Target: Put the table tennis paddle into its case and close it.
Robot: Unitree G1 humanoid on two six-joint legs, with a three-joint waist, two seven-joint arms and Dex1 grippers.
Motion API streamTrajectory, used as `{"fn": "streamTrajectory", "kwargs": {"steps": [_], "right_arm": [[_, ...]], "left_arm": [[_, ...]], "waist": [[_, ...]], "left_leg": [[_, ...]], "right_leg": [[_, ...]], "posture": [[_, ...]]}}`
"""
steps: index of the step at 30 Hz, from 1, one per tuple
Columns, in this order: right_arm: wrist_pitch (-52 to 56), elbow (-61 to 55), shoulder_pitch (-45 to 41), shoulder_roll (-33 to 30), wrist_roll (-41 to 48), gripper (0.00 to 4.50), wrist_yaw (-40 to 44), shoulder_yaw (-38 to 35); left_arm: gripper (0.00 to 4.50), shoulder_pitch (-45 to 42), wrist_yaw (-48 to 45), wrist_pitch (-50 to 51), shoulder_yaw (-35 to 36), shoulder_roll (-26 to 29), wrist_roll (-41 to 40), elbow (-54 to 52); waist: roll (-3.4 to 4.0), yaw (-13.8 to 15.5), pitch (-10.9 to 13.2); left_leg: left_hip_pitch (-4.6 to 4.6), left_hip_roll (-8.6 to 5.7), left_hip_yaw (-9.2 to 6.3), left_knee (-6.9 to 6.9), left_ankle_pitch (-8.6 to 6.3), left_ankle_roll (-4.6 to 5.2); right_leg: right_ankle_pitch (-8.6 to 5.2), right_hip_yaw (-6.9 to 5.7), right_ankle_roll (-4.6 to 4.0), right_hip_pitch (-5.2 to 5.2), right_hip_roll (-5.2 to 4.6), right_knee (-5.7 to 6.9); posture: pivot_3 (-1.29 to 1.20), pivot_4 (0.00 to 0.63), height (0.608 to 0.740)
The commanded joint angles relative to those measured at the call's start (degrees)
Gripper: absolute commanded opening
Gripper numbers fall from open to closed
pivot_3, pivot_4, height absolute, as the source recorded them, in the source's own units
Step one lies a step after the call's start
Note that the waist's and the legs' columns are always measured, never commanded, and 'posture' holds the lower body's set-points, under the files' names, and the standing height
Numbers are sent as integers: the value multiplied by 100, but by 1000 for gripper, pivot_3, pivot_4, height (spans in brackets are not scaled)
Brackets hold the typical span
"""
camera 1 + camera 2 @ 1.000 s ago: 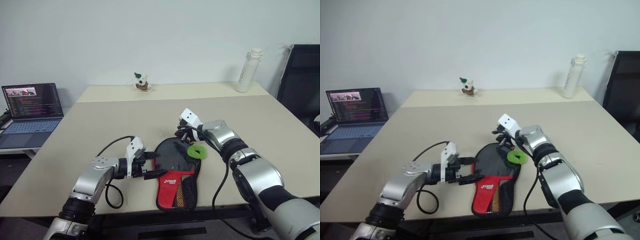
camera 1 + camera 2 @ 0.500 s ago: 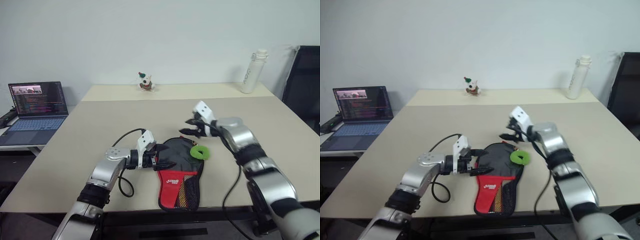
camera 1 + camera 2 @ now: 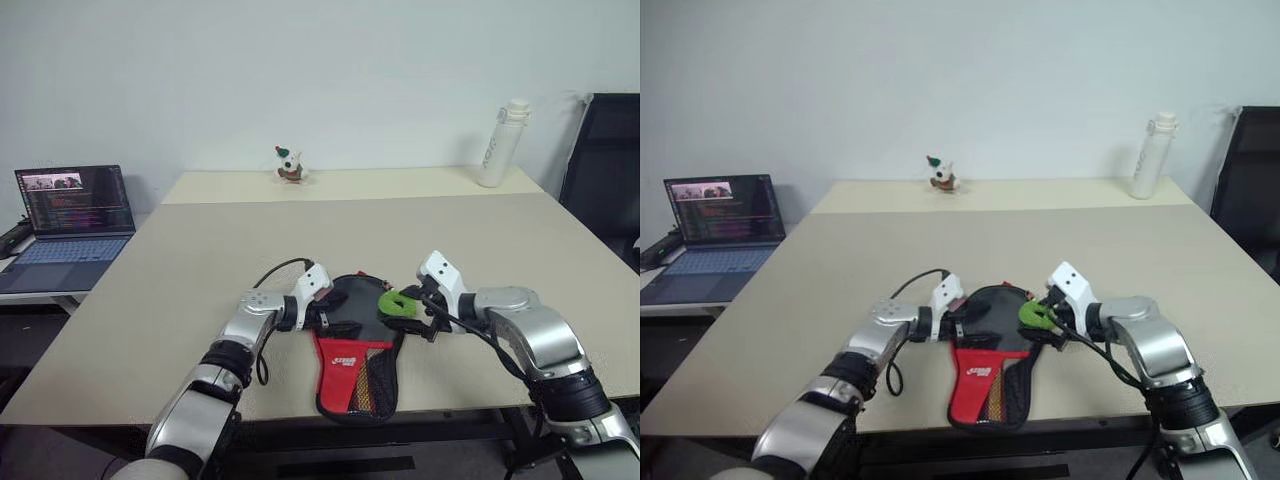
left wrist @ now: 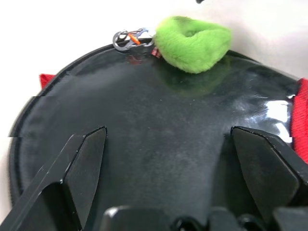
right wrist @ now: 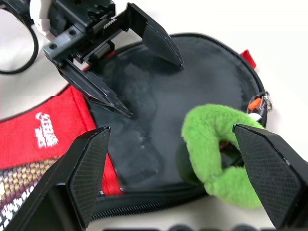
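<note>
Case (image 3: 357, 345) lies flat at the near edge of the table (image 3: 200, 250) in the head views, round black end away from the robot, red part nearest; left pincer (image 3: 325, 318) and right pincer (image 3: 415, 312) flank it. Left wrist view: fingers (image 4: 82, 168) spread wide over the black fabric, a green fuzzy ring (image 4: 194, 42) beyond. Right wrist view: fingers (image 5: 84, 168) wide apart, holding nothing, ring between them.
</note>
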Motion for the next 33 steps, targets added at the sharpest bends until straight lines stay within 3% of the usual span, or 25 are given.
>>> {"fn": "streamTrajectory", "kwargs": {"steps": [1,13,18,27,33], "right_arm": [[-143,-100,17,167,-36,4466,-407,124],[-1096,1426,-229,350,-633,4466,-1323,350],[-1177,1540,-262,395,-632,3282,-1442,300],[-939,1507,-298,472,-456,161,-1615,112],[-772,1436,-315,501,-393,32,-1649,-2]], "left_arm": [[4500,-39,83,-234,-34,-42,245,415],[4500,4,-1,-391,7,-66,292,542],[4500,19,2,-410,-14,-111,308,537],[4500,-110,-106,-453,-57,-436,324,596],[4500,-207,-55,-431,-56,-662,400,905]], "waist": [[-5,0,-3],[-12,13,-8],[-12,13,-8],[-14,25,-9],[-14,21,-9]], "left_leg": [[0,0,1,4,0,0],[4,0,2,11,0,1],[4,0,3,11,0,1],[4,-2,2,11,0,1],[3,-1,2,10,0,1]], "right_leg": [[1,1,2,1,0,1],[4,4,6,5,1,7],[4,5,6,5,2,6],[4,5,6,7,1,5],[4,5,6,6,2,5]], "posture": [[0,150,740],[0,150,740],[0,150,740],[0,150,740],[0,150,740]]}}
